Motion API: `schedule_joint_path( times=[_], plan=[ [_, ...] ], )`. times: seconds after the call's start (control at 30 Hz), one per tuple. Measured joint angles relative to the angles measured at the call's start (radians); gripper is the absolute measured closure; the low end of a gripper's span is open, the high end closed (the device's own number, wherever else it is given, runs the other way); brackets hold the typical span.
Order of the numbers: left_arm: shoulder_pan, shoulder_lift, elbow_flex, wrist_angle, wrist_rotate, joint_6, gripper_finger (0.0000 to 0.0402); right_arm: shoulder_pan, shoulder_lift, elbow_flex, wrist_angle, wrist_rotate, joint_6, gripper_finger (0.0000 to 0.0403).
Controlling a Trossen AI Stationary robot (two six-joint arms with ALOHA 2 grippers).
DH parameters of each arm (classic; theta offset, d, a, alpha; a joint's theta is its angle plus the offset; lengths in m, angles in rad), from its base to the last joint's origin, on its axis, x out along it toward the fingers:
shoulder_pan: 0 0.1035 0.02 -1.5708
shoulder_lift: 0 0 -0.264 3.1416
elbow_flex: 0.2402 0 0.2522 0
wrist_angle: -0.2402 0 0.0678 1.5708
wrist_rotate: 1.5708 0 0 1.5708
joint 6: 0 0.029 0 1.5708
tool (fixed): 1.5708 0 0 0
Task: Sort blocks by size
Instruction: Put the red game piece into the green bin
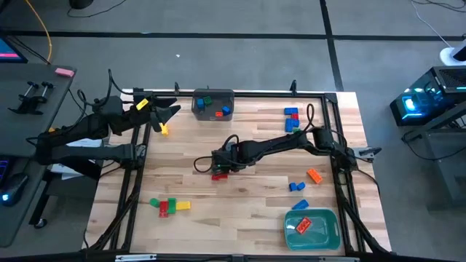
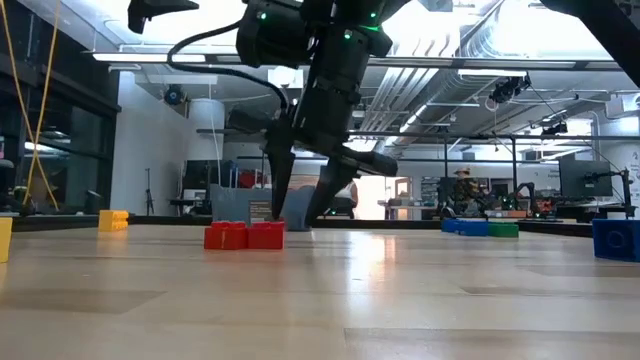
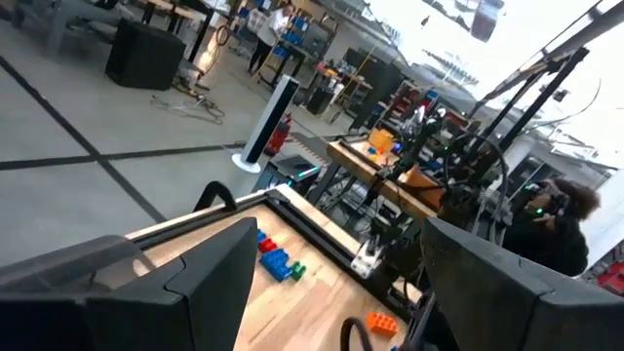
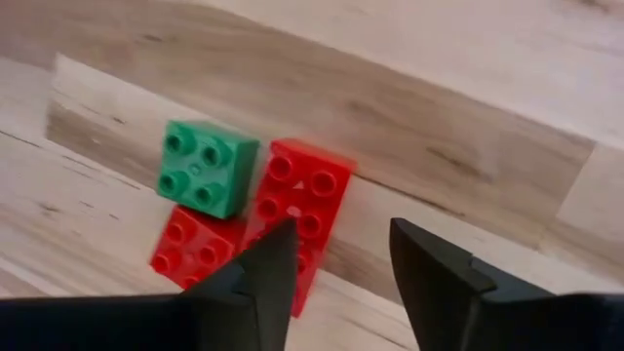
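- Sorting partly done: some blocks (image 1: 291, 118) loose on bench (image 1: 240, 218), some binned.
- Right end effector (image 4: 336, 255) parted above long red block (image 4: 300, 203), nothing gripped.
- Left end effector (image 1: 173, 110) open, idle far left.

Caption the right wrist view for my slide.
Right gripper poised over a long red block, beside a green block and a small red block.

Both arms are dark, jointed and strung with black cables, ending in blunt dark fingers (image 4: 434, 278).

Long red brick (image 4: 297, 210) — end behind gripper fingers (image 4: 263, 278)
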Motion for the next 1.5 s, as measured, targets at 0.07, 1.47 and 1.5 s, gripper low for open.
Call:
schedule_joint_path(
  times=[0.07,1.47,1.5],
  plan=[
    [0.000,0.000,0.000,-0.007,0.000,0.000,0.0129,0.000,-0.001,0.000,0.000,0.003,0.000,0.0253],
    [0.001,0.125,0.000,0.034,-0.079,-0.011,0.0129,-0.024,-0.006,0.000,0.169,-0.175,-0.319,0.0319],
    [0.001,0.125,0.000,0.033,-0.079,-0.011,0.0129,-0.024,0.000,0.000,0.171,-0.181,-0.321,0.0336]
  ],
)
